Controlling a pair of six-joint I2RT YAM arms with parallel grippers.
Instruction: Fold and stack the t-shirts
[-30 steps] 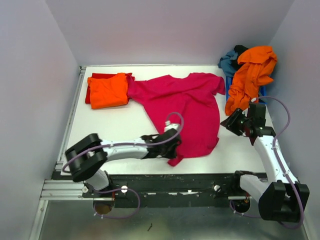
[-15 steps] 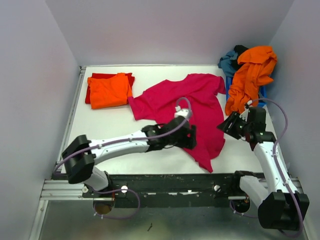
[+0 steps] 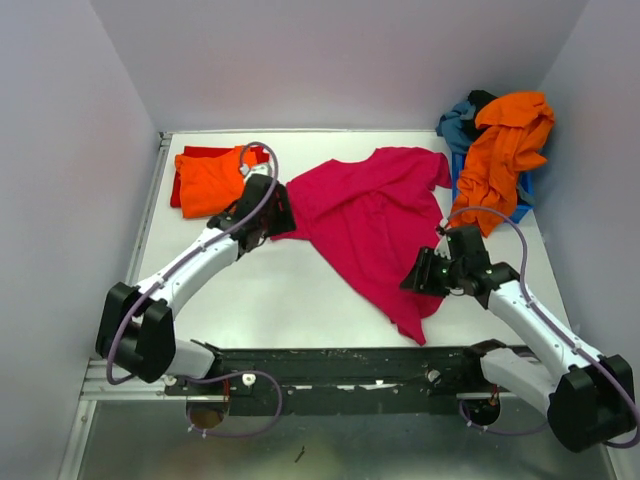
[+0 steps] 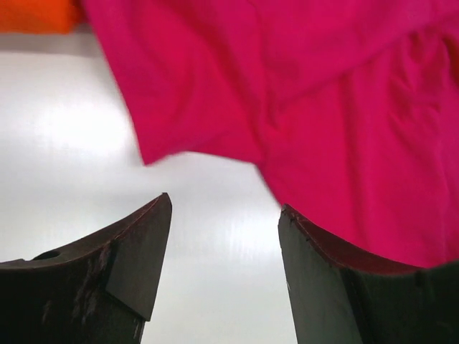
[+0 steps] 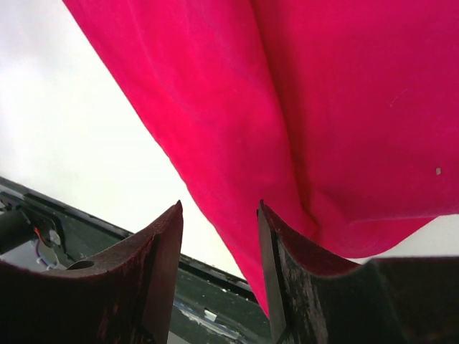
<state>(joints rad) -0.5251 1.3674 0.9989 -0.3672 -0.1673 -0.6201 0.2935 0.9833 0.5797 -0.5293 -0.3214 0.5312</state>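
The pink t-shirt (image 3: pixel 375 225) lies spread and creased across the middle of the table (image 3: pixel 260 290). Left gripper (image 4: pixel 224 204): jaws wide apart, nothing between them, just beside the shirt's left sleeve. Right gripper (image 5: pixel 219 208): jaws apart above the shirt's lower right hem (no cloth pinched). An orange t-shirt (image 3: pixel 215 180), folded, rests on a red t-shirt (image 3: pixel 190 153) at the far left.

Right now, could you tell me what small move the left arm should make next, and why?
Probably ease the left gripper forward and close on the sleeve corner of the magenta t-shirt: its jaws stand open over bare table, just short of that corner.
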